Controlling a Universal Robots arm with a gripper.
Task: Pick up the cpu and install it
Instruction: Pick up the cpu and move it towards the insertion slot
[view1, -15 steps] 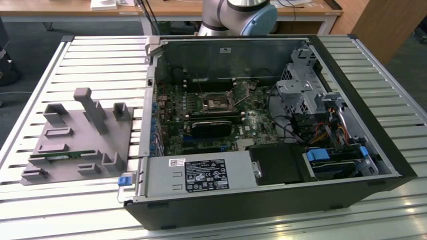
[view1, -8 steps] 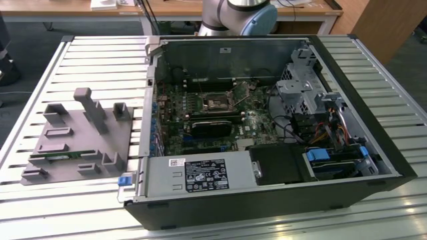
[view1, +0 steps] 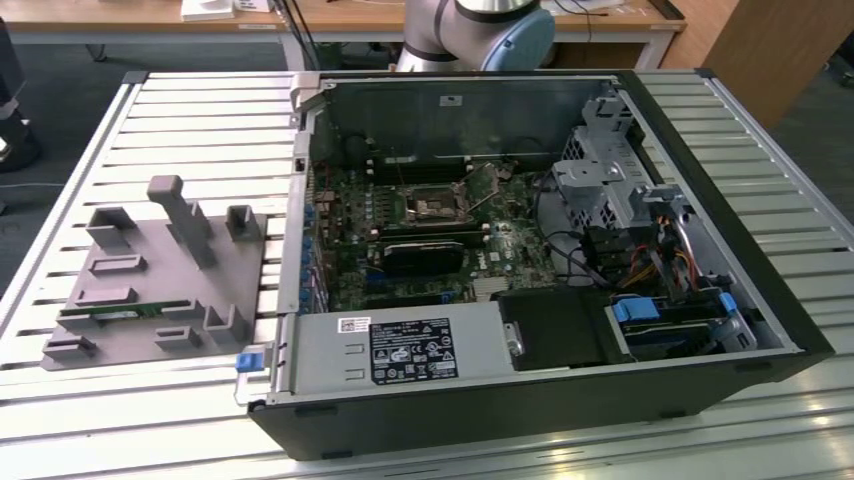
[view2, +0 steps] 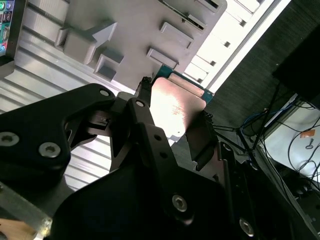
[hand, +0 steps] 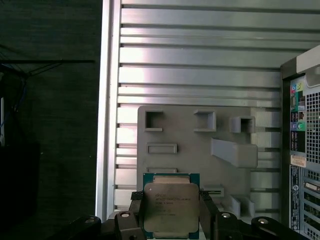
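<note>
Silvery-grey cpu (hand: 170, 207) clamped between pincer (hand: 171, 222) fingers (hand: 136, 215), flat lid facing camera in both wrist views (square, so no long axis to speak of). Cpu hangs over edge of grey fixture tray (view1: 147, 285). Tray sits lower left of exterior frame, just beside open computer case (view1: 534, 300); socket (view1: 434, 207) mid-frame inside. Slatted metal surface (view1: 200, 100) underneath; wooden desks (view1: 360, 12), dark floor (view1: 94, 70) beyond.
</note>
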